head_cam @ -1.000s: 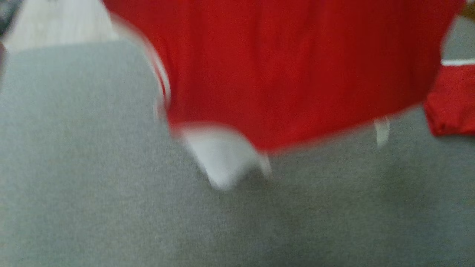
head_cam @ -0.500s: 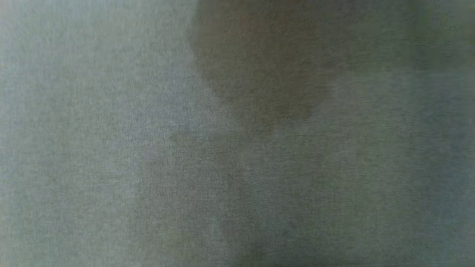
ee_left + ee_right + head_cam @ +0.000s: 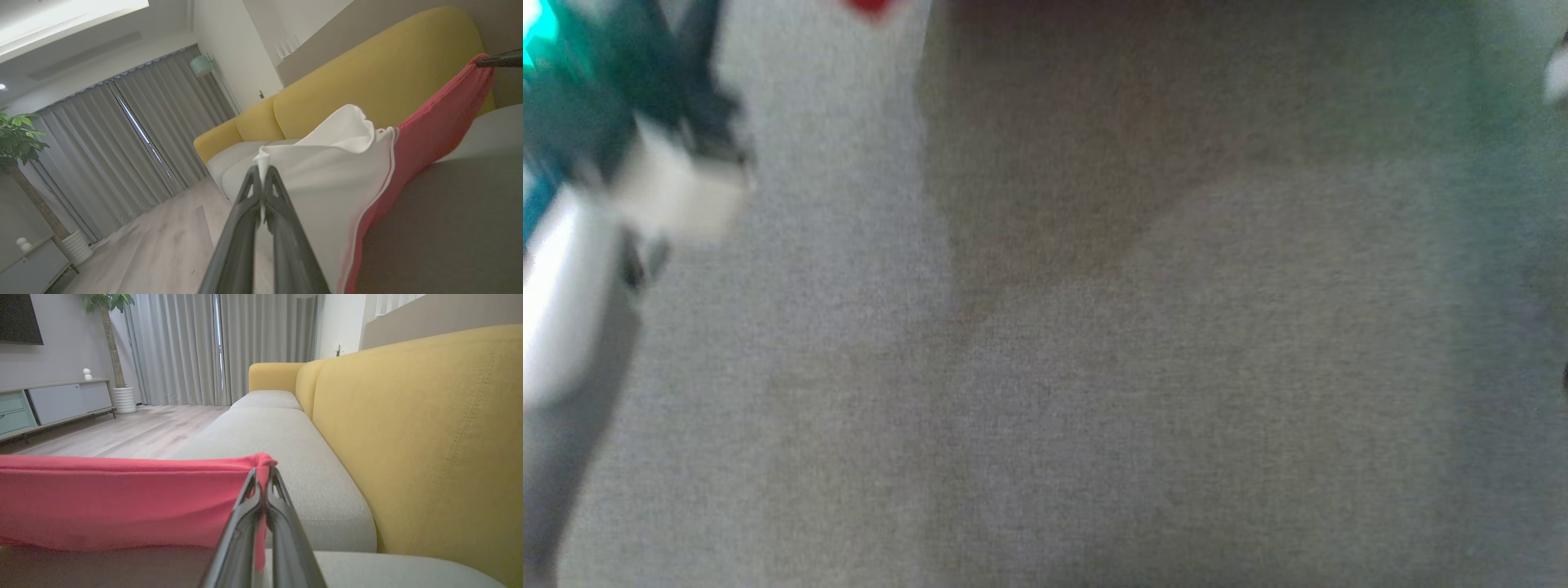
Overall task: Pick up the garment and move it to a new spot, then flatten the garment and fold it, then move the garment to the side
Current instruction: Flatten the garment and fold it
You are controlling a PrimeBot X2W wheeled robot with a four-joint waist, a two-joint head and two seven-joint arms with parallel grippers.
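Observation:
The garment (image 3: 429, 134) is red with a white panel and thin white piping, and it hangs stretched between my two grippers above the grey sofa seat. My left gripper (image 3: 261, 179) is shut on a corner of the white panel. My right gripper (image 3: 263, 477) is shut on a bunched red edge, and the red cloth (image 3: 122, 502) runs taut to the left of it. The right gripper's dark tip (image 3: 500, 60) also shows at the garment's far corner. The blurred head view has a red sliver of garment (image 3: 874, 6) at the top edge and my left arm (image 3: 670, 184) at upper left.
A grey seat cushion (image 3: 278, 457) lies under the garment, with the sofa's yellow back (image 3: 429, 437) close behind it. Wooden floor (image 3: 122, 433), a low cabinet (image 3: 53, 404), grey curtains (image 3: 135, 134) and a potted plant (image 3: 20, 134) lie beyond.
The head view has shifted. The red garment that spanned its top a second ago is now a sliver at the top edge, and my left arm has come in at upper left.

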